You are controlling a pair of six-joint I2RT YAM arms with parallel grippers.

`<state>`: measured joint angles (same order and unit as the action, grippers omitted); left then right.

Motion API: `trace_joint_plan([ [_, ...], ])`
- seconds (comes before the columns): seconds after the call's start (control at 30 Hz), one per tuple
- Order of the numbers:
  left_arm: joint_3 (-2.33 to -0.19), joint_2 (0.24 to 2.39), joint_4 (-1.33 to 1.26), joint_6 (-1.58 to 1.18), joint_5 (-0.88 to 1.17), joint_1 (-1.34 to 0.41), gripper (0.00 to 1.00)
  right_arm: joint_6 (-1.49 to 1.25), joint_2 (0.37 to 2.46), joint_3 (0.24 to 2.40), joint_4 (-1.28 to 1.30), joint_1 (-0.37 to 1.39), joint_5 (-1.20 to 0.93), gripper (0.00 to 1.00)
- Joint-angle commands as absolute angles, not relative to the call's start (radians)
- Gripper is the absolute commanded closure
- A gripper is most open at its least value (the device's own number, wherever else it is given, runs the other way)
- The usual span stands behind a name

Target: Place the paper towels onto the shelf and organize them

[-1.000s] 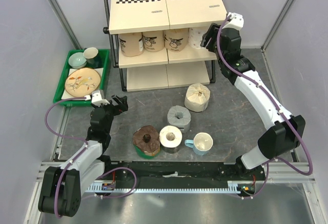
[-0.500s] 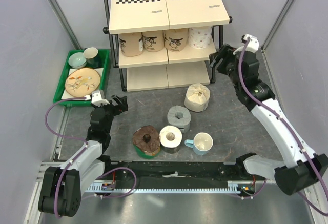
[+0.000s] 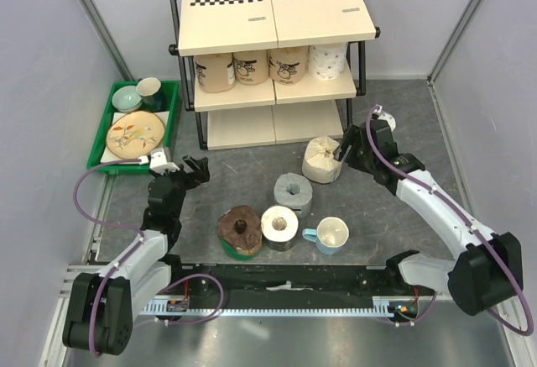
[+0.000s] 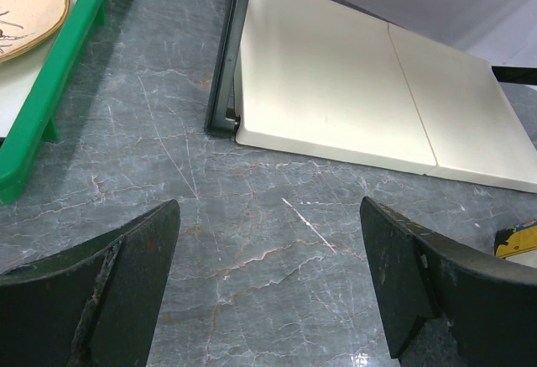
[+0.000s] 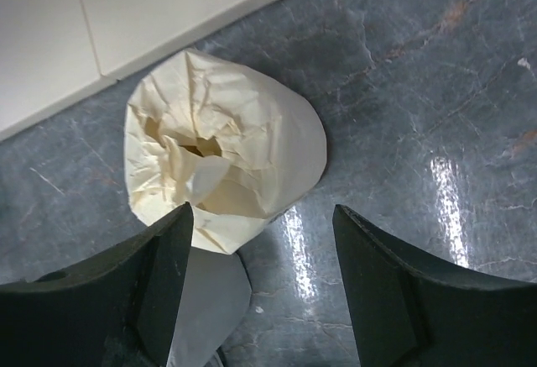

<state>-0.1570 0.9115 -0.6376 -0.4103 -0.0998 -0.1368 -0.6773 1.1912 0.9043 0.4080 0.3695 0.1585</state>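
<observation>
The shelf [image 3: 277,14] stands at the back; several paper towel rolls [image 3: 252,66] sit on its middle board, with a white roll [image 3: 327,60] at the right end. On the table lie a cream wrapped roll [image 3: 323,159], a grey roll [image 3: 293,192], a white roll [image 3: 279,225] and a dark brown roll [image 3: 240,228]. My right gripper [image 3: 346,150] is open just right of the cream roll [image 5: 222,153], which lies ahead of its fingers and a little left. My left gripper [image 3: 195,168] is open and empty over bare table [image 4: 268,241], facing the shelf's bottom board [image 4: 352,102].
A green tray [image 3: 105,136] of dishes sits at the left, its edge in the left wrist view [image 4: 50,90]. A white mug with a light-blue handle [image 3: 329,235] stands by the front rolls. The grey roll's side [image 5: 201,300] shows partly behind the left finger of my right gripper.
My right arm has pulled back from the shelf's middle board and come down to the table beside the cream roll. The white roll stays on the shelf. The left arm has not moved.
</observation>
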Motion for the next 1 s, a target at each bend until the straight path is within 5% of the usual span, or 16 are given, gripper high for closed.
trace_joint_plan([
  [0.0,-0.173,0.911,-0.672,-0.434,-0.112,-0.135,0.05,-0.69,1.215,0.891,0.382,0.376,0.141,0.24],
  [0.97,-0.175,0.913,-0.669,-0.433,-0.112,-0.137,0.05,-0.683,1.367,0.951,0.272,0.376,0.132,0.24],
])
